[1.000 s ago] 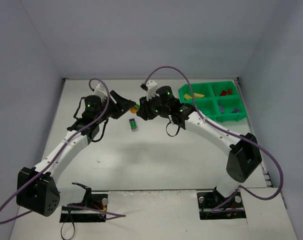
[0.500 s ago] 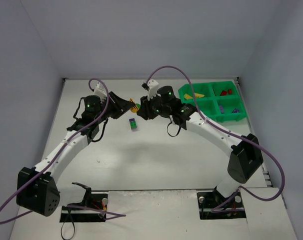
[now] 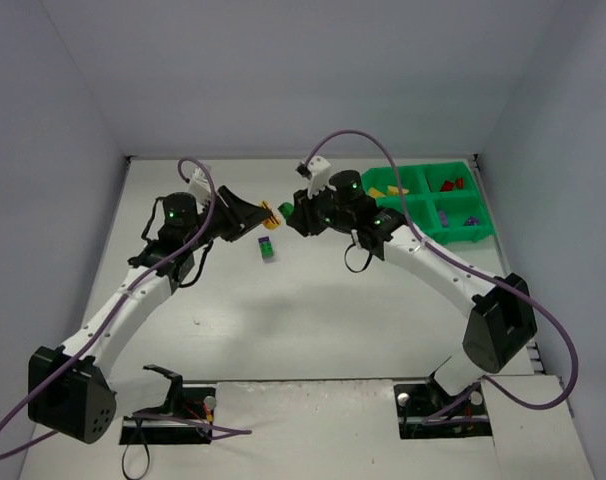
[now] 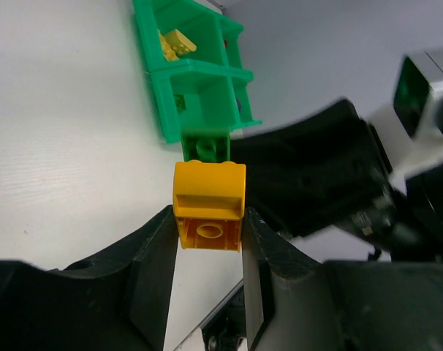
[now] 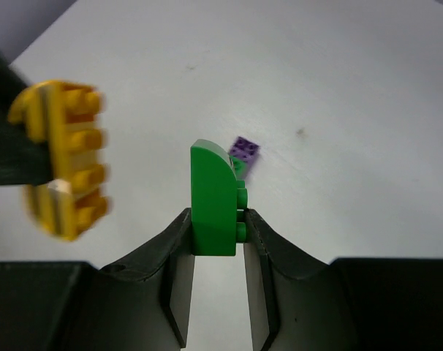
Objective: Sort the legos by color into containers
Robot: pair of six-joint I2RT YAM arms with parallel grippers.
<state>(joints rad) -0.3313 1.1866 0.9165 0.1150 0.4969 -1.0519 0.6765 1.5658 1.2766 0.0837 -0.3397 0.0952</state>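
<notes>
The yellow-orange studded plastic brick [image 4: 208, 207] on the left faces a plain green curved-top plastic brick [image 5: 213, 199]. On the matt white table [image 3: 313, 310] lies a purple-and-green pair of small bricks [image 3: 268, 248]. The bright green plastic tray [image 3: 461, 238] at far right holds yellow pieces [image 3: 391, 190], red pieces [image 3: 448, 185] and purple pieces [image 3: 470, 221].

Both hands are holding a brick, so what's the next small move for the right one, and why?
Probably swing the right hand toward the green tray. It is shut on a green brick that hangs clear of the yellow brick in the left hand, so it looks ready to drop off. Which compartment takes green isn't clear.
</notes>
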